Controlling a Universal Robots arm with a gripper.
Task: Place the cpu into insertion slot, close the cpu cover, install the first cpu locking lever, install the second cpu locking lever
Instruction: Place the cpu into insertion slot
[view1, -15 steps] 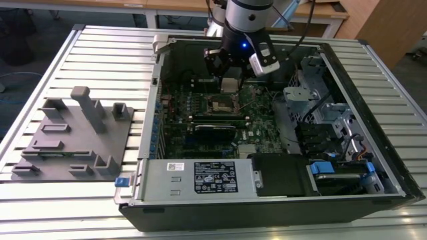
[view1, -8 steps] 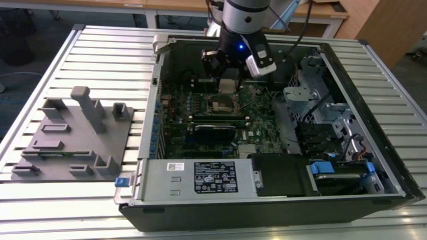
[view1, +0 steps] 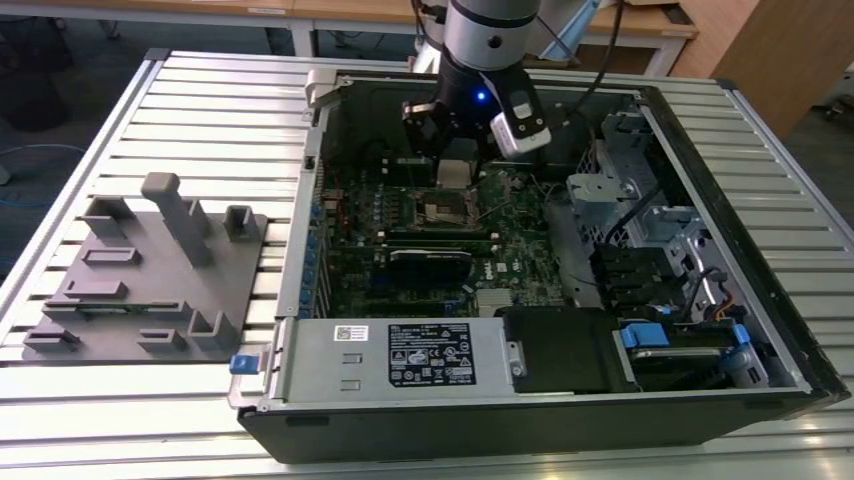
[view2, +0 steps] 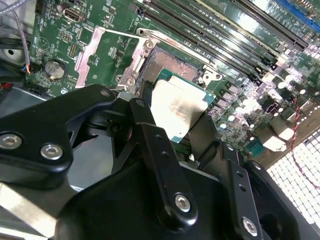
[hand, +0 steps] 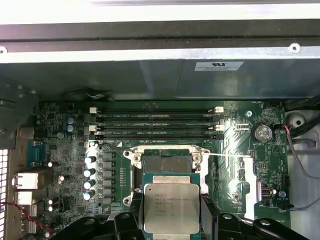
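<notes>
Gripper (view2: 175, 122): clamped on the cpu, one black finger against each of two opposite edges; the fingers (view2: 152, 145) reach down into the open computer case (view1: 534, 425).
Cpu (hand: 171, 205): held flat with its dull silver top facing up, poised over the insertion slot (whether it touches the rim I cannot tell).
Insertion slot (hand: 166, 164): in the exterior view it lies at 6 o'clock of the held chip; its dark centre is bare and uncovered inside the shiny rim.
Cpu cover (view2: 90, 52): swung open, its thin silver frame lying back on the board just beside the slot.
Green board (view1: 521, 240): flat on the floor of the case, the slot near its middle.
Memory slots (hand: 155, 125): long black rows running parallel, just beyond the slot.
Power supply box (view1: 387, 355): at 6 o'clock of the board in the exterior view.
Grey fixture (view1: 147, 290): at 9 o'clock of the case, well apart from the arm, on the slatted table (view1: 200, 110).
</notes>
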